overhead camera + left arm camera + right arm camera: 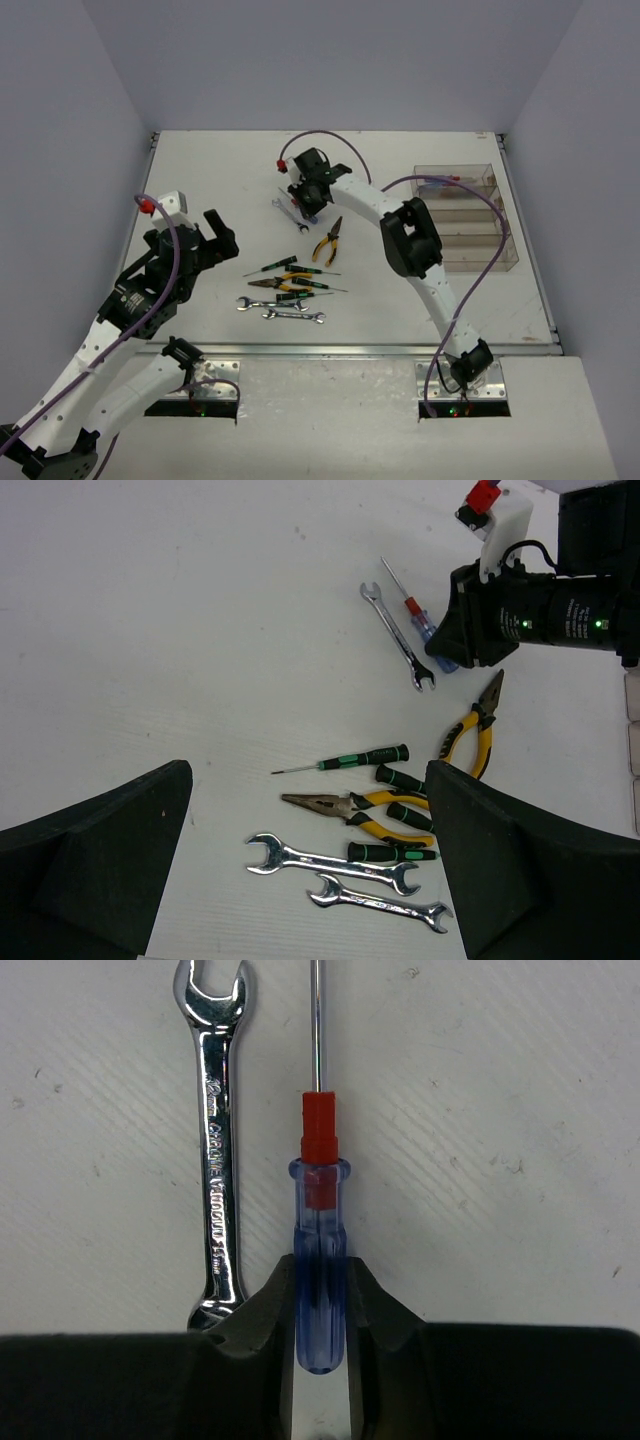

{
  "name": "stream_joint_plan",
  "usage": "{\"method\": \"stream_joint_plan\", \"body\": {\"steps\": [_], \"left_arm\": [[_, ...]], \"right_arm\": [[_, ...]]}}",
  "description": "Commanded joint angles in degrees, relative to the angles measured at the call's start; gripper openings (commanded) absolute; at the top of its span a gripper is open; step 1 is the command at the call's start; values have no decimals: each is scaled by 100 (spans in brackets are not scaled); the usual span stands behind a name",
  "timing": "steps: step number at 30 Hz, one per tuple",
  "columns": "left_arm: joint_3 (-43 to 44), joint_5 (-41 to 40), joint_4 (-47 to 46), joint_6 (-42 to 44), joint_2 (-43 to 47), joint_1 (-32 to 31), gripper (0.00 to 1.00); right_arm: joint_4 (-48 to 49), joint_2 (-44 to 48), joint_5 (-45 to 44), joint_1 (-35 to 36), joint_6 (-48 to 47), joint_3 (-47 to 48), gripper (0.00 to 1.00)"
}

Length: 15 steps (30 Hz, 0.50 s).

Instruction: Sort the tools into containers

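A blue-and-red-handled screwdriver [320, 1250] lies flat on the table, and my right gripper [320, 1310] is shut on its blue handle, one finger pressed to each side. A silver wrench [222, 1140] lies parallel just left of it, its lower end beside the left finger. From above, the right gripper [306, 203] sits at the table's back middle. My left gripper [310, 880] hangs open above two silver wrenches [335, 863], yellow-handled pliers [365, 810] and green-handled screwdrivers [350, 760], holding nothing. The containers [505, 255] stand at the right.
Yellow-handled pliers [327, 240] lie just in front of the right gripper. The tool cluster [290, 287] lies mid-table between both arms. The farthest bin holds a red-and-blue tool [440, 182]. Grey walls enclose the table on three sides.
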<state>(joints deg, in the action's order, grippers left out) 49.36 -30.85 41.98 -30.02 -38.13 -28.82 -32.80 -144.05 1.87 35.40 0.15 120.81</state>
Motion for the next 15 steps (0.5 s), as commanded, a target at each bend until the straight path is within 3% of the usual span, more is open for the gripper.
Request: {"method": "stream_joint_plan", "body": {"steps": [1,8,12,15], "left_arm": [[-36,53,-278,97,51,-27,100],[-50,62,-286,102,61,-27,100],[-53,76,-286,102,101,-27,100],[-67,79,-295,110,147,-27,100]], "right_arm": [[264,346,-147,-173,661,-238,0],[1138,1835,1142,-846,2048,-1349,0],[2013,2879,1109,-1650,3396,-2541,0],[2642,3403,454,-2432,4570,-3283,0]]}}
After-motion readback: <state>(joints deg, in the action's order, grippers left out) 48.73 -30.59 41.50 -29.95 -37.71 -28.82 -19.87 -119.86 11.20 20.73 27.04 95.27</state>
